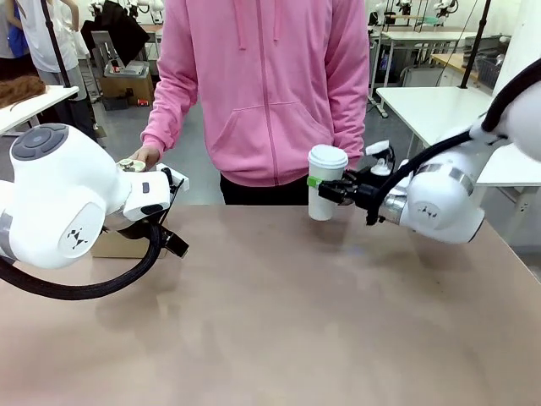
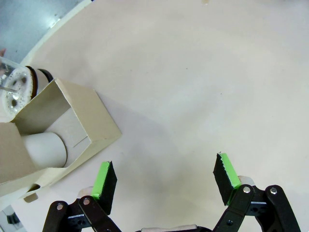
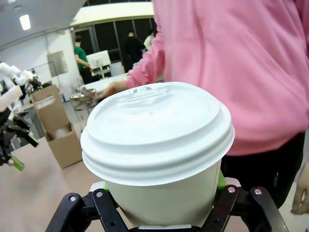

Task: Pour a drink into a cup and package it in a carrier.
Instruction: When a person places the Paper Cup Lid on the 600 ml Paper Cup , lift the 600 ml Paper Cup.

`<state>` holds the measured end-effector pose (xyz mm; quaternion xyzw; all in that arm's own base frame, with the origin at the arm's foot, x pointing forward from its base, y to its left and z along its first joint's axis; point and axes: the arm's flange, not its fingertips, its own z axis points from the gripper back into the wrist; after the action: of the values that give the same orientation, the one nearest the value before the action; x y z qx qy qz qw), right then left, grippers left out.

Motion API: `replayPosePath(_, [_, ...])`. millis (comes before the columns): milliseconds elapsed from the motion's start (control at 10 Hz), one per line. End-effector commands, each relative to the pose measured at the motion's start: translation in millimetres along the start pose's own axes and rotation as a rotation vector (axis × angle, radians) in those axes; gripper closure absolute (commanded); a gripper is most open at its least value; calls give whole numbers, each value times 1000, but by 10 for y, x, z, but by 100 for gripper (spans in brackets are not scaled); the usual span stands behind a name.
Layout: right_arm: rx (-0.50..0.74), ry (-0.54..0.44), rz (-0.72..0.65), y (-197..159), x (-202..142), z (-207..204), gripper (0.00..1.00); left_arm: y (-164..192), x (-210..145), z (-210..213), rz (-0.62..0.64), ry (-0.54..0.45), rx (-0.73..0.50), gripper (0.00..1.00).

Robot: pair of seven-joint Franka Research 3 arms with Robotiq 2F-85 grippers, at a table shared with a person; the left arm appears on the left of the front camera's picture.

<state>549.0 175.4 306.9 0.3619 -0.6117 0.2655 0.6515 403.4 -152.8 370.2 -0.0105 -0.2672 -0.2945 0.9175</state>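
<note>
The lidded white cup (image 3: 159,140) is pinched around the middle of its wall by the right gripper (image 1: 334,190), whose green pads press on opposite sides, the jaws spread just to the cup's width. The cup is held upright near the table's (image 1: 279,321) far edge, right of the middle, directly in front of the person (image 1: 270,85) in a pink hoodie. Whether its base touches the table cannot be told.

The carrier (image 2: 91,116) sits at the far left of the table, well apart from the cup. A second cup (image 2: 46,150), white, stands in one of its compartments. Just beside the carrier's far side is the jug (image 2: 17,89); its contents are not clear. In the front view the person's hand (image 1: 142,157) rests there.

The left gripper (image 2: 164,169) hangs over bare table just beside the carrier, its jaws spread wide and nothing between the pads; it touches neither the carrier nor the second cup.
</note>
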Motion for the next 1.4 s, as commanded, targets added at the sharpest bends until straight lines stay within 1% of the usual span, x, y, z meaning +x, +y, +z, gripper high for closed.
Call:
replayPosePath(0, [23, 43, 19, 240, 680, 144, 19, 5, -3, 5, 2, -1, -2, 0])
replayPosePath(100, [31, 40, 24, 371, 1026, 223, 19, 5, -3, 5, 2, -1, -2, 0])
replayPosePath(300, [57, 55, -5, 641, 1586, 475, 19, 5, -3, 5, 2, -1, -2, 0])
replayPosePath(400, [53, 40, -2, 779, 1845, 630, 19, 5, -3, 5, 2, -1, -2, 0])
replayPosePath(600, [46, 15, -2, 1017, 2190, 882, 19, 5, -3, 5, 2, -1, -2, 0])
replayPosePath(700, [37, 16, -3, 1043, 2255, 942, 19, 5, -3, 5, 2, -1, -2, 0])
replayPosePath(900, [9, -11, 4, 1049, 2272, 947, 19, 5, -3, 5, 2, -1, -2, 0])
replayPosePath(1000, [24, -9, 3, 1048, 2248, 927, 19, 5, -3, 5, 2, -1, -2, 0])
replayPosePath(1100, [19, -9, 23, 1066, 2303, 980, 19, 5, -3, 5, 2, -1, -2, 0])
replayPosePath(1300, [19, -9, 23, 1066, 2303, 980, 19, 5, -3, 5, 2, -1, -2, 0])
